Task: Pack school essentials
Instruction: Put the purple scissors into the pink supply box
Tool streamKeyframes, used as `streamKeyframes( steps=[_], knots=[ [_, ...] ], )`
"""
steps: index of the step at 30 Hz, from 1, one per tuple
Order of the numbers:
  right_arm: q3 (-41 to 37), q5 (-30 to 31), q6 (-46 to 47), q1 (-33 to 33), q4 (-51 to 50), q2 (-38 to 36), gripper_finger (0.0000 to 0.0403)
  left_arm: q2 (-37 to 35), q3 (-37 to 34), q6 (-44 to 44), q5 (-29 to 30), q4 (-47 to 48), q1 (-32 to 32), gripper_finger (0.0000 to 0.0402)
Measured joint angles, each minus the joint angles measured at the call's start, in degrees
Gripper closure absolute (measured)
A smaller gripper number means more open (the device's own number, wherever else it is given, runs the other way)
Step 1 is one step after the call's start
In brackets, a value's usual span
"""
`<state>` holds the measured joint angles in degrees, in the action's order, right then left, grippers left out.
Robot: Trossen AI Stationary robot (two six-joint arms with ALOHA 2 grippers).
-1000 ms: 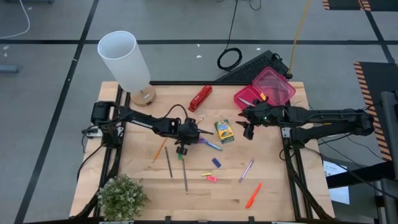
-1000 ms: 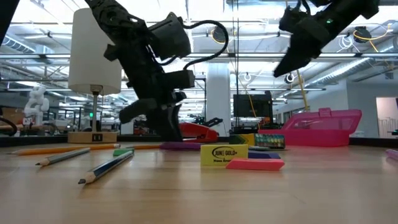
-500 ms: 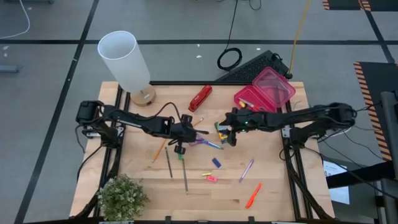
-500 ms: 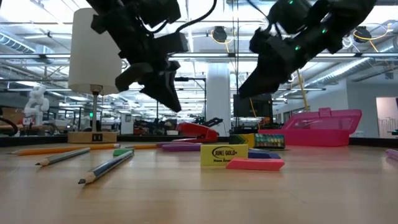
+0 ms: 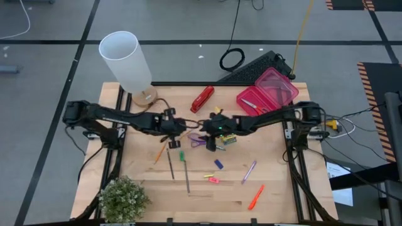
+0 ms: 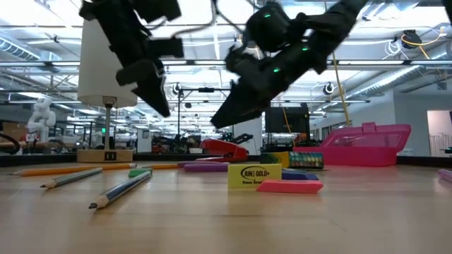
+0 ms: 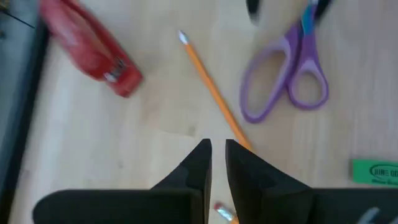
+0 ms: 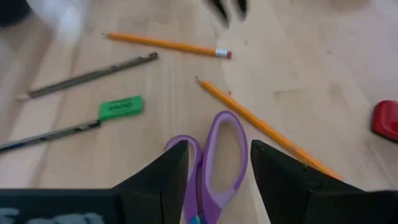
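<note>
Both claws hang over the middle of the surface, the right one above the purple scissors.

High view: the left claw (image 5: 174, 127) and the right claw (image 5: 212, 139) meet near the centre of the wooden surface (image 5: 276, 182), with the purple scissors (image 5: 196, 140) between them and the crayon box (image 5: 227, 137) just right; the orange marker (image 5: 255, 197) lies at the near right edge and the pink box (image 5: 267, 90) at the far right. Low view: both claws hang clear above the surface, with pencils (image 6: 74, 176) lying at the left. Left wrist view: the left claw's fingers (image 7: 241, 171) are pressed almost together over an orange pencil (image 7: 211, 93), near the red stapler (image 7: 90, 55). Right wrist view: the right claw's fingers (image 8: 165, 171) are part open on either side of the scissors' handles, with a green eraser (image 8: 120, 107) beyond.
</note>
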<state>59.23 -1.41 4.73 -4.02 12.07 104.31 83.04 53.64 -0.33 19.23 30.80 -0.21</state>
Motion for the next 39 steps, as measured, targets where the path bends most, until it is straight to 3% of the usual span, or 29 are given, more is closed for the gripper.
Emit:
streamKeyframes(
  steps=[6, 14, 20, 39],
  knots=[
    [9.9, 0.1, -2.4, 0.3, -7.2, 8.3, 0.0234, -9.5, -6.1, -0.8, 1.3, -4.1, 0.0, 0.035],
    [14.7, 0.4, -8.2, 1.2, -9.4, 12.8, 0.0234, -16.7, -9.9, -1.2, 1.5, -4.4, -0.4, 0.035],
    [14.8, 4.9, -10.8, 2.6, -10.2, 12.8, 0.0234, -17.2, -10.0, -0.9, 1.4, -4.7, -0.6, 0.035],
    [14.7, 2.1, -7.5, 1.1, -13.0, 15.4, 0.0244, -17.2, -10.0, -1.1, 1.3, -5.7, -1.0, 0.035]
  ],
)
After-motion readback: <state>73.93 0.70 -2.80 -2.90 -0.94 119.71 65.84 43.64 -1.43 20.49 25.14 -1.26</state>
